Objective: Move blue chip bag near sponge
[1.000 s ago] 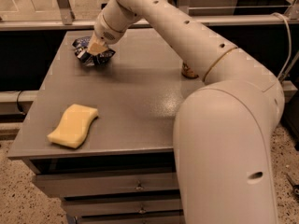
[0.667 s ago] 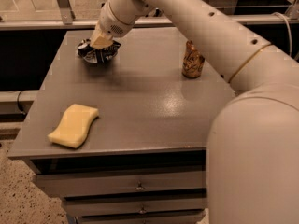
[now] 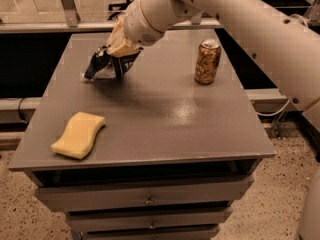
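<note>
gripper: over rear-left part of tabletop; fingers were clamped on top of blue chip bag.
blue chip bag: hung from gripper nr left edge, rear half (surface contact unclear).
sponge: lay flat at front-left corner, well apart from bag.
can: stood upright nr right edge, rear half.

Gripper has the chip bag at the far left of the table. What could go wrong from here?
1. The gripper pinches only the top of the blue chip bag, which hangs below it, so the crinkly bag might slip out on the way.
2. The sponge lies near the front left corner of the table. A release there could nudge the sponge or drop the bag over the edge.
3. The can stands upright under the arm and might get knocked over.
</note>
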### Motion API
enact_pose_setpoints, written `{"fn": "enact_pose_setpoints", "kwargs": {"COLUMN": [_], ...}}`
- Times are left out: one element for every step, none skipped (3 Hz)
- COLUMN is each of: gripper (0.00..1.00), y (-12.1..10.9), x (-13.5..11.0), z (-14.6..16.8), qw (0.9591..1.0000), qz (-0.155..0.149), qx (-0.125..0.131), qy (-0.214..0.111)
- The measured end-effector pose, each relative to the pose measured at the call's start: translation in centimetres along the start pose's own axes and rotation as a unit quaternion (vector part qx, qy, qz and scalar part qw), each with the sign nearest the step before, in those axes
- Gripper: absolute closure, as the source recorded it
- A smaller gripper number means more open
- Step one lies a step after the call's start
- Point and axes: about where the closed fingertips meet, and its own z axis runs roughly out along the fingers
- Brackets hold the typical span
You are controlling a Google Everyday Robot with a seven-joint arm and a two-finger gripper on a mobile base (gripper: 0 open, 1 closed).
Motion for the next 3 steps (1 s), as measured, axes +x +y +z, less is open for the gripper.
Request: {"fn": "enact_pose_setpoints", "kwargs": {"gripper": [1.00,1.00,1.00], "y": [4.1,6.8,9.2], "x": [-0.5,-1.0,-1.8], "z": [-2.1,-2.2,-1.9], "qw": [0.9969,0.9933,0.9901], "qz": [-0.066,-0.098,-0.122], "qx": [0.003,-0.001,-0.013], "qy": [-0.043,-0.061,-0.068]}}
